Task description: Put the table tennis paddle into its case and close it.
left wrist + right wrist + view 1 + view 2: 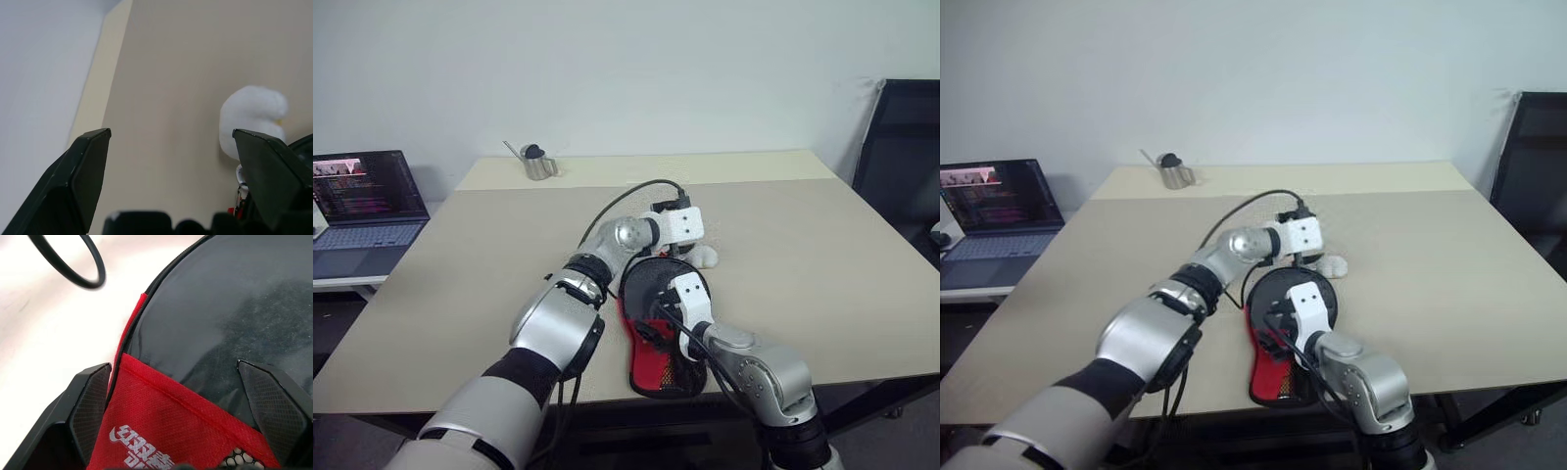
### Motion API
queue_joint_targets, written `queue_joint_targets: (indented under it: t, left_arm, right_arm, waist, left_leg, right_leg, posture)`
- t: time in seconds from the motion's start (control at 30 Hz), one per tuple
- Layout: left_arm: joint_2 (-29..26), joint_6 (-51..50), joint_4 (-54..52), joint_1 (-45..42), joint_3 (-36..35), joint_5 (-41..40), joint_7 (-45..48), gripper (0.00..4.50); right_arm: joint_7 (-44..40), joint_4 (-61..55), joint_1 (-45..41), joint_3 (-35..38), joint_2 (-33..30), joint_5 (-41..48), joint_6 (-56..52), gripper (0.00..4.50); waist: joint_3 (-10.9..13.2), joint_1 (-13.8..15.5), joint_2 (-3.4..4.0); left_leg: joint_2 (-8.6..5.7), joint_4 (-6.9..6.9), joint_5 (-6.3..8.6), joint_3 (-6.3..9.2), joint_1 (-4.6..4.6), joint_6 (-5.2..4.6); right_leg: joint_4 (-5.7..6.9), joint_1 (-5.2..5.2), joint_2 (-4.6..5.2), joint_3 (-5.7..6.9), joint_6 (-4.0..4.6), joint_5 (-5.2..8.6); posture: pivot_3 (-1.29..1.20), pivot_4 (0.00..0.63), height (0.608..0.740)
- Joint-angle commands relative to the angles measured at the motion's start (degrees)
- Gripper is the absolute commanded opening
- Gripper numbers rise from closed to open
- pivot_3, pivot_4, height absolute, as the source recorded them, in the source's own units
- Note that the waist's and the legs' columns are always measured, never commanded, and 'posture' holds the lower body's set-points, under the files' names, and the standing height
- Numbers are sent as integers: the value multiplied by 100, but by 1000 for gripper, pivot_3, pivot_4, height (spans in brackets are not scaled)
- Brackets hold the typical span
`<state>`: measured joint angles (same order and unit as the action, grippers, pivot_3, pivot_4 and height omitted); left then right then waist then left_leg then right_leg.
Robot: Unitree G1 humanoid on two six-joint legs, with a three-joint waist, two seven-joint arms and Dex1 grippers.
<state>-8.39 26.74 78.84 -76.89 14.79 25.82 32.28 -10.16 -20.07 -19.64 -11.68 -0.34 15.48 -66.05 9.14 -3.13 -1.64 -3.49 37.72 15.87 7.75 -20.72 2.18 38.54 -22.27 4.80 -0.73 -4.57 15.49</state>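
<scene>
**Case flat on table, both claws spread**

Case (1278, 328) lies at the near table (1430, 264) edge, red end nearest.
Right gripper (183, 396) hovers over it, fingers wide, empty.
Left gripper (171, 161) wide apart, empty, near a white fluffy object (252, 120).

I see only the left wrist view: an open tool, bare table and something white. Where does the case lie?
Observer: The case lies near the front edge of the table, closer to the robot than the left tool.
Operator: What is the right tool doing?
Observer: The right tool is open and hangs just above the case, where its dark part meets the red part.
Operator: Is anything else on the table?
Observer: A metal cup stands at the far edge, well away from both tools.
</scene>
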Motion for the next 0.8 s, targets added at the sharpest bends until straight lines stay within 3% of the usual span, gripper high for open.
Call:
queue_joint_targets:
  t: [0.03,0.27,0.43,0.63,0.8]
  left_arm:
    - [-276,137,-365,62,-607,-826,1052,4450]
    - [-860,-1083,-1490,939,-1730,-2621,3427,4450]
    - [-1143,-2240,-3086,2001,-1735,-3090,3725,4450]
    - [-1271,-3500,-5781,3614,-1278,-3408,3766,4450]
    - [-1220,-3377,-6185,3972,-842,-3166,3473,4450]
  right_arm:
    - [-128,105,120,258,-91,186,-180,4500]
    - [-675,-812,-144,861,-574,828,-308,4500]
    - [-1043,-1110,-340,1402,-1092,1313,-511,4500]
    - [-1597,-880,-883,1925,-1993,1733,-409,4500]
    - [-1936,348,-1523,1834,-2789,1272,481,4500]
  waist:
    - [3,-2,4]
    - [41,-16,31]
    - [43,-9,30]
    - [42,6,31]
    - [42,98,30]
  left_leg:
    - [0,0,0,-1,-1,0]
    - [4,-2,1,-1,-20,-1]
    - [4,-53,0,2,-45,-2]
    - [-4,-67,-13,-5,-123,21]
    - [-4,-66,-4,-8,-118,4]
  right_leg:
    - [0,-1,0,0,0,0]
    - [-5,-15,2,0,3,-1]
    - [-46,-50,3,-5,37,-20]
    - [-63,-130,19,-12,42,-23]
    - [-70,-119,21,-9,43,-24]
  posture:
    - [0,150,740]
    - [0,150,740]
    - [0,150,740]
    - [0,150,740]
    - [0,150,740]
